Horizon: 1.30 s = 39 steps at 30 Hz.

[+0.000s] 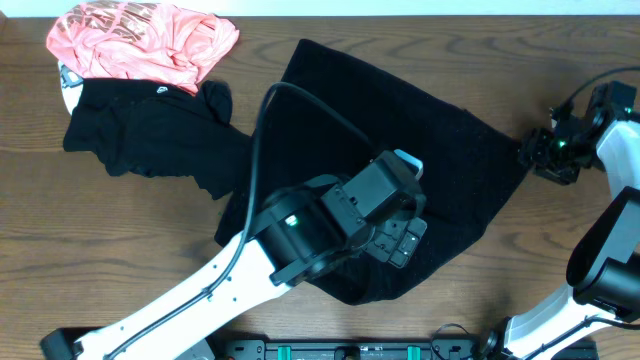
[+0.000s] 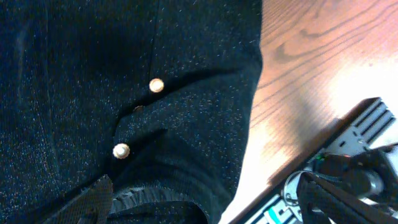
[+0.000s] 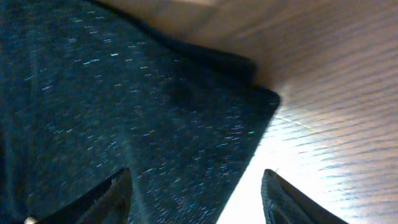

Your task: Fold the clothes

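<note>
A large black speckled garment (image 1: 400, 130) lies spread across the table's middle. My left gripper (image 1: 400, 238) hovers high over its front part, open. In the left wrist view the speckled garment (image 2: 74, 93) shows two gold buttons (image 2: 156, 85), and a raised fold lies below the left gripper's (image 2: 205, 208) fingers. My right gripper (image 1: 535, 150) sits at the garment's right corner. Its jaws stand open in the right wrist view, and the right gripper (image 3: 199, 199) straddles the cloth's edge below the corner (image 3: 270, 98). A smoother black top (image 1: 130, 130) and a coral-pink shirt (image 1: 140, 40) lie crumpled at the back left.
The bare wooden table (image 1: 560, 60) extends right of and behind the garment. The left arm's black cable (image 1: 262, 120) arches over the cloth. The arms' base rail (image 1: 330, 350) runs along the front edge. A small white item (image 1: 68, 88) peeks out under the pink shirt.
</note>
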{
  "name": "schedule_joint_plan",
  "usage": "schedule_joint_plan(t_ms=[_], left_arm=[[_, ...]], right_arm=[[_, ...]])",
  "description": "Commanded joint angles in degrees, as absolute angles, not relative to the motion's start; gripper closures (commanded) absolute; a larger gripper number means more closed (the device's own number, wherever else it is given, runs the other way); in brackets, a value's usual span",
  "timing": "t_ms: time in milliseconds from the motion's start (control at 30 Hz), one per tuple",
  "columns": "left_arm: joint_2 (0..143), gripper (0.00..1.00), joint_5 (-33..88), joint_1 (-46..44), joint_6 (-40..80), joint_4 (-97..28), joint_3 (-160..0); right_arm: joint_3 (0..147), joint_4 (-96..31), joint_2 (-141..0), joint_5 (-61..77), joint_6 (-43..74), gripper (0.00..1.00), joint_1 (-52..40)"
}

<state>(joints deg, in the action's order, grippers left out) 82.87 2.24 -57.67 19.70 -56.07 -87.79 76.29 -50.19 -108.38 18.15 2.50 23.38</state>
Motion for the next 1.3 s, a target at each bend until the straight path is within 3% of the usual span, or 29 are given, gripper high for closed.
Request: schedule_joint_plan(t_ms=[0, 300, 367, 467, 533, 600, 800, 967, 1200, 1233, 1267], left_arm=[[84.4, 0.05, 0.4, -56.5, 20.0, -56.0, -88.1], [86.9, 0.05, 0.4, -51.8, 20.0, -56.0, -88.1], [86.9, 0.05, 0.4, -50.9, 20.0, -55.9, -88.1], [86.9, 0.05, 0.4, -49.8, 20.0, -55.9, -88.1], [86.9, 0.05, 0.3, -49.2, 20.0, -55.9, -88.1], [86.9, 0.05, 0.3, -48.7, 20.0, -55.9, -88.1], [86.9, 0.05, 0.3, -47.0, 20.0, -55.6, -88.1], [86.9, 0.05, 0.3, -46.3, 19.7, -55.6, -88.1], [86.9, 0.05, 0.3, -46.3, 19.1, -55.6, -88.1], [86.9, 0.05, 0.3, -46.3, 19.1, -55.6, -88.1], [86.9, 0.05, 0.3, -46.3, 19.2, -55.6, -88.1]], right_arm=[[74.4, -47.7, -109.3, 16.2, 4.7, 0.36, 24.6], [68.8, -39.4, -109.4, 15.0, 5.3, 0.36, 24.7], [68.0, -38.1, -109.4, 15.0, 5.3, 0.41, 24.7], [67.4, -36.6, -109.5, 15.3, 5.6, 0.68, 24.7], [67.4, -35.8, -109.5, 15.5, 5.8, 0.74, 24.7], [67.4, -35.0, -109.5, 15.9, 5.8, 0.72, 24.7], [67.3, -34.7, -109.8, 16.1, 5.8, 0.48, 24.5], [67.3, -34.7, -110.7, 16.1, 5.8, 0.46, 24.3], [67.3, -33.7, -113.9, 17.9, 5.8, 0.62, 23.9], [67.3, -33.3, -114.2, 18.1, 5.7, 0.68, 23.9], [67.3, -32.8, -114.2, 18.3, 5.7, 0.82, 23.9]])
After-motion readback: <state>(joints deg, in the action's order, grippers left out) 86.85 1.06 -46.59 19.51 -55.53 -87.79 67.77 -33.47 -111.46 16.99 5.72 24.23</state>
